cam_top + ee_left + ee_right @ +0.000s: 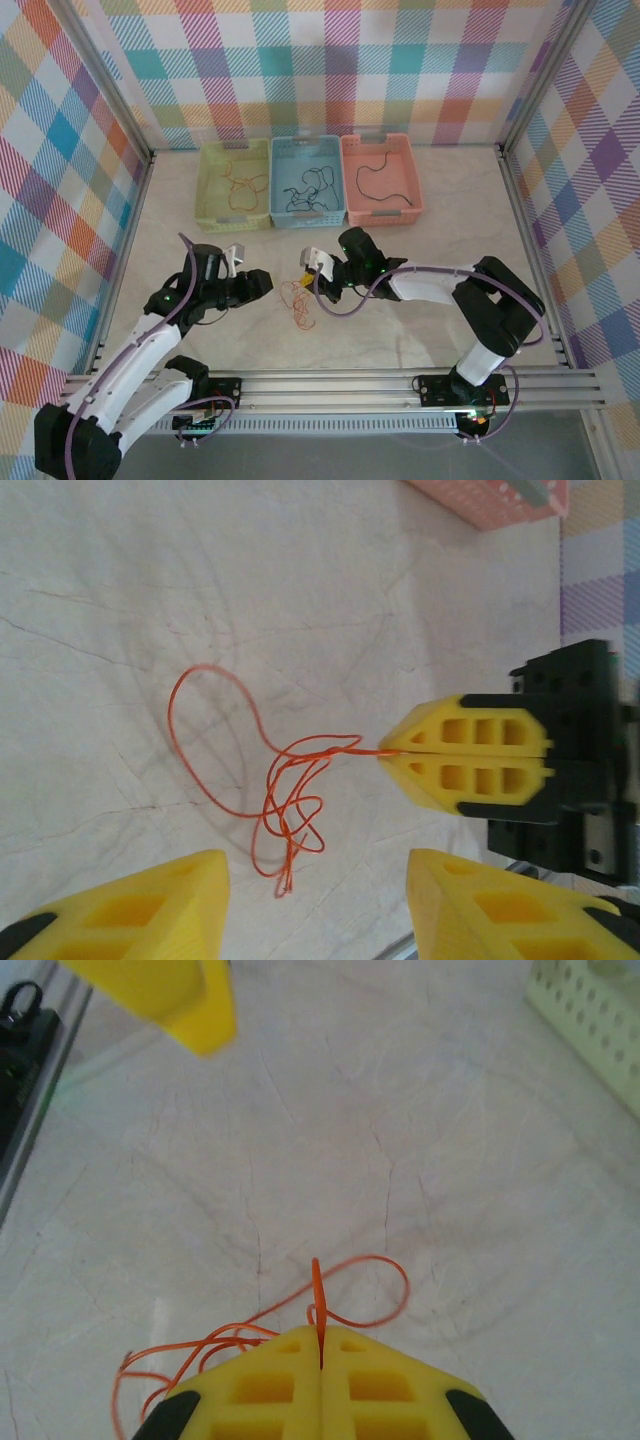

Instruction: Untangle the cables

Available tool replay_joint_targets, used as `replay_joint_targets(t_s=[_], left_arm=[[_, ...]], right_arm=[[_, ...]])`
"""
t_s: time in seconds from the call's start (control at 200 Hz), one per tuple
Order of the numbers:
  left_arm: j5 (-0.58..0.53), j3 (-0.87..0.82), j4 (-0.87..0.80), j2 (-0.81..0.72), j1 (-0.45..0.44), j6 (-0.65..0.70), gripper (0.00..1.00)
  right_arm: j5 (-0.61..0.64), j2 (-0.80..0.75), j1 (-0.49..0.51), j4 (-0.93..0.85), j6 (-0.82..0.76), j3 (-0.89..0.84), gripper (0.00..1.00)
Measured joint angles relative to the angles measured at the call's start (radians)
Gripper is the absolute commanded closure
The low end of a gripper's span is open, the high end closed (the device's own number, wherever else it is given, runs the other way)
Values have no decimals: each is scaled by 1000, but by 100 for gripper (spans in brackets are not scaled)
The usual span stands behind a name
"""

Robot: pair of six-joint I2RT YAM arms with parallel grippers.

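The cable [290, 780] is bright orange against a cream table [450, 220] veined in grey. The fingers [270, 1390] are yellow. In the upper middle are a pale green basket [204, 190], a blue basket [305, 221] and a salmon basket [415, 180]. The walls [330, 70] are pastel plaid.

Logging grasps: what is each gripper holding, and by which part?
The right gripper pinches the orange cable by a strand at its tangle's edge. The left gripper is open, holding nothing.
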Motion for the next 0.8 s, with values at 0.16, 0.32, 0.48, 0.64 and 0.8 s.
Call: replay_joint_targets(t_s=[0.16,0.32,0.48,0.64,0.8], left_arm=[[-3,40,31,92,-50,21,46],[-3,50,76,145,-96,36,46],[-10,77,99,183,-135,58,48],[-67,139,98,234,-171,122,49],[-82,154,109,271,-186,161,54]], right_arm=[[-3,-62,-1,68,20,-44,100],[-16,-92,-10,121,45,-67,100],[-32,-96,-15,142,63,-68,100],[-42,-98,-19,141,75,-68,100],[-48,-119,-29,141,94,-72,100]])
